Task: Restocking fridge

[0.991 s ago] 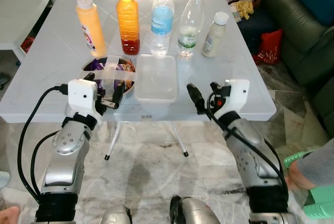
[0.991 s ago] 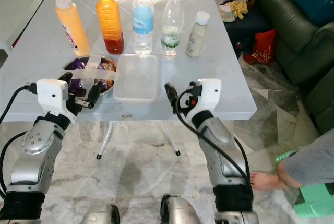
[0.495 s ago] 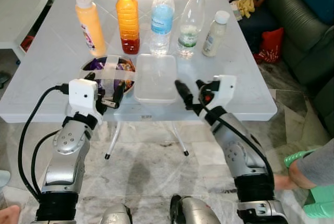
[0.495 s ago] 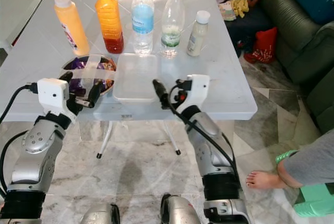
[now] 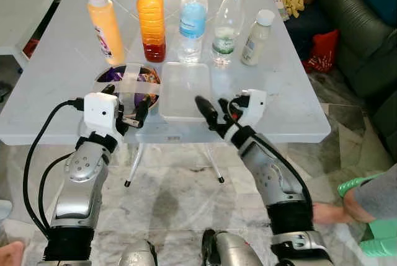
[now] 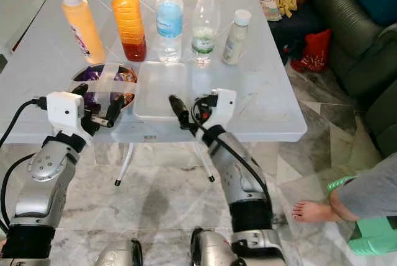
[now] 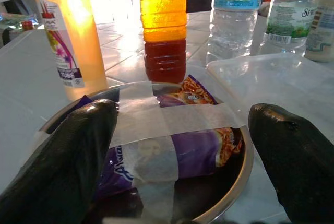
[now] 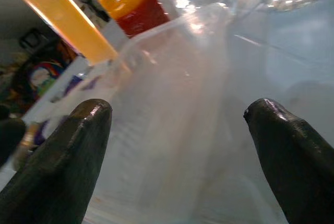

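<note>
Right pincer (image 5: 211,110) has swung in over the clear container (image 5: 185,83).

Shiny metal bowl (image 7: 229,179); translucent plastic container (image 5: 185,90)

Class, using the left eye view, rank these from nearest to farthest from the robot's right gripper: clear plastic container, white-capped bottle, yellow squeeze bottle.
1. clear plastic container, right at the right gripper
2. white-capped bottle, back row, right end
3. yellow squeeze bottle, back row, far left
</note>
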Tool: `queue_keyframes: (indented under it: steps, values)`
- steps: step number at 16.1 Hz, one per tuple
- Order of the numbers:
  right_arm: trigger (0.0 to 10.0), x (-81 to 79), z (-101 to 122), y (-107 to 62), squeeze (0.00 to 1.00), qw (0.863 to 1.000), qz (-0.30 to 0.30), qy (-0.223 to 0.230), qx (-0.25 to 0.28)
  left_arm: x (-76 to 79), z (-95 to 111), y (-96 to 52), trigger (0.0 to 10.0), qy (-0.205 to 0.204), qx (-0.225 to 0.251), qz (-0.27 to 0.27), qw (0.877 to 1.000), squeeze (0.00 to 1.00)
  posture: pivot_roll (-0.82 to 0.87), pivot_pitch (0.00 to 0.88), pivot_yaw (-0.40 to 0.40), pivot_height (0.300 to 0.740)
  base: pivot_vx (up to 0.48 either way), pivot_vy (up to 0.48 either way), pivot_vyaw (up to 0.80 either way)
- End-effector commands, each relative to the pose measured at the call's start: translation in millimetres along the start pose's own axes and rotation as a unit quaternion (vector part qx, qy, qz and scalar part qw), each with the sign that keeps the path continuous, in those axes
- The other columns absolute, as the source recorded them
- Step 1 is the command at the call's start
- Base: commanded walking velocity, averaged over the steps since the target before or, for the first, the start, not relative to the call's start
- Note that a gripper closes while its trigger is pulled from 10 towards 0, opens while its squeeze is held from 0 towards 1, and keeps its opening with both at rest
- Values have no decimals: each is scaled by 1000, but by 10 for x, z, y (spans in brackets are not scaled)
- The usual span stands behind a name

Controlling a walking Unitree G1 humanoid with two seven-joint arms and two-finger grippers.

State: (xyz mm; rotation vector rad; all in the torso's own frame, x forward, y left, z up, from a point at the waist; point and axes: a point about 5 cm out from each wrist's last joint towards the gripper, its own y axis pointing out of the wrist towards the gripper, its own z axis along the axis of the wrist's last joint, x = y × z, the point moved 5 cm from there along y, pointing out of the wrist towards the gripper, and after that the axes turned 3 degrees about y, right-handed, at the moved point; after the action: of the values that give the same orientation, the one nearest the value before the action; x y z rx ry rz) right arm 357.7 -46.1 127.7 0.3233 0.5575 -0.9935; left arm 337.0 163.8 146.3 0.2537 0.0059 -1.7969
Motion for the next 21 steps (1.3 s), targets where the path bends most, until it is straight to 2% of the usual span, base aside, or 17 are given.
queue_keyframes:
  steps: [1,2,5,10,13,21]
  values:
    - [2824,0,-11,32,0,1000,-4,18,-7,11,-16,5,10000,0,-1,1,1000,0,-8,152,-43,740,0,0,0]
    - [1294,-12,-53,46,0,1000,-2,20,-20,10,-14,7,10000,1,-1,1,1000,0,-8,152,-43,740,0,0,0]
    - [0,-37,-110,52,0,999,2,29,-34,18,-10,15,10000,1,1,1,1000,0,-11,149,-47,740,0,0,0]
    - [0,24,-173,41,0,996,-18,74,-48,36,-7,24,10000,1,3,0,1000,0,-13,147,-53,740,0,0,0]
    - [0,91,-133,34,0,995,-30,88,-43,39,3,35,10000,1,5,0,1000,0,-13,146,-53,740,0,0,0]
    - [0,193,-33,43,0,993,-48,99,-30,47,9,49,10000,2,6,-1,1000,0,-11,144,-49,740,0,0,0]
